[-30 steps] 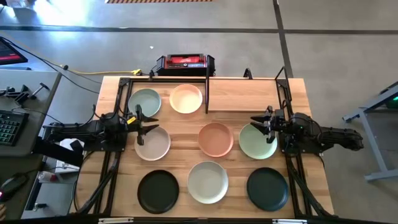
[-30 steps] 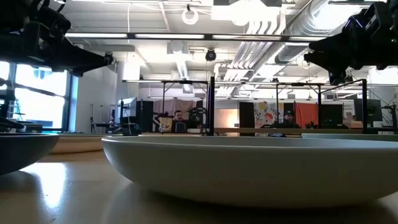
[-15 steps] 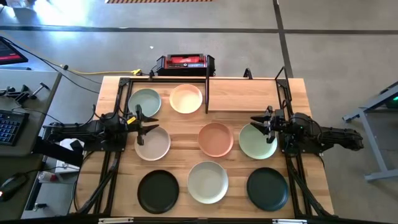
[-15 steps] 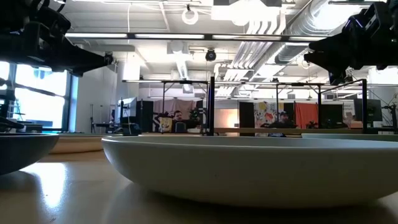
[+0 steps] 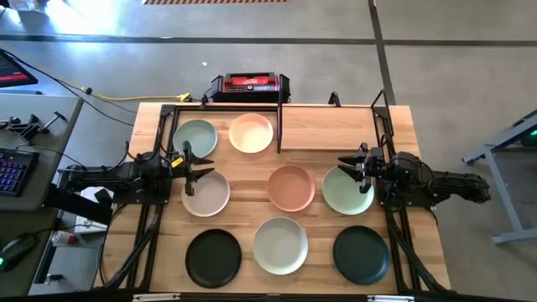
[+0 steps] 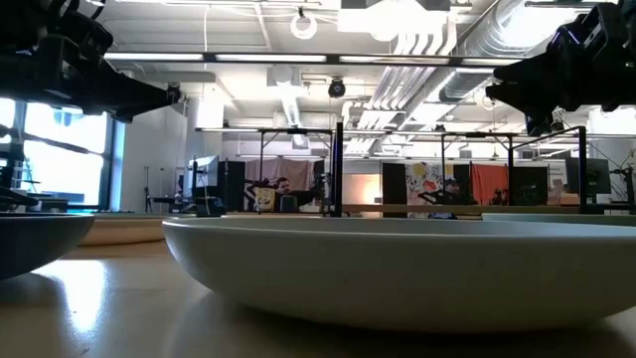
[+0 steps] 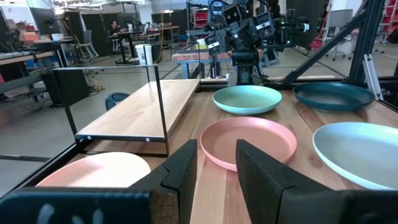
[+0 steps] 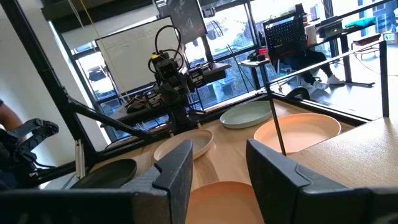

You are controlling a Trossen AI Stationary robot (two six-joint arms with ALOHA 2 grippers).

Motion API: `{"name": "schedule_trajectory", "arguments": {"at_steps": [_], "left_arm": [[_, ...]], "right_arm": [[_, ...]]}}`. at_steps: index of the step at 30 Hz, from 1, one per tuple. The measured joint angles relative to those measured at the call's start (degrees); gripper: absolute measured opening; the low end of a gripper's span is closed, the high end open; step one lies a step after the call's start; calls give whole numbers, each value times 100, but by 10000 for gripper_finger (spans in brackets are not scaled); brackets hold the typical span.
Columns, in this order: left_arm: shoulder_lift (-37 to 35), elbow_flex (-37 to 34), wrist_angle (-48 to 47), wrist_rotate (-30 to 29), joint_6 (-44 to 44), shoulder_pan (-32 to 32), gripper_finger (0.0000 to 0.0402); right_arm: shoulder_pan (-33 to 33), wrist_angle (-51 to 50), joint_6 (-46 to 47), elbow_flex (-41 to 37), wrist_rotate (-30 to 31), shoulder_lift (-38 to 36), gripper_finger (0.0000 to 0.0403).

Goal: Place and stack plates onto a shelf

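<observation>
Currently, eight plates are lying on the tabletop: pale green and cream ones at twelve o'clock beside the shelf, the pink plate at centre. The left gripper is hovering at nine o'clock, the right gripper at three; both jaws are standing released, grasping nothing.

We see a wooden surface bearing eight plates: beige, pink, two pale green, cream, two black, and off-white. Beside the shelf at its far edge rest green and cream plates.
</observation>
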Motion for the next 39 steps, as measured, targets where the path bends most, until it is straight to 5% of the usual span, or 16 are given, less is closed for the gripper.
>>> {"name": "schedule_trajectory", "arguments": {"at_steps": [22,32,39], "left_arm": [[-1,0,0,0,0,-1,102],[1,-4,155,-590,-22,-5,101],[0,-4,615,-885,-1951,-5,101]], "right_arm": [[-1,0,0,0,-1,0,142],[-2,0,0,2,-2,0,142],[-2,0,-250,2,64,-2,142]]}}
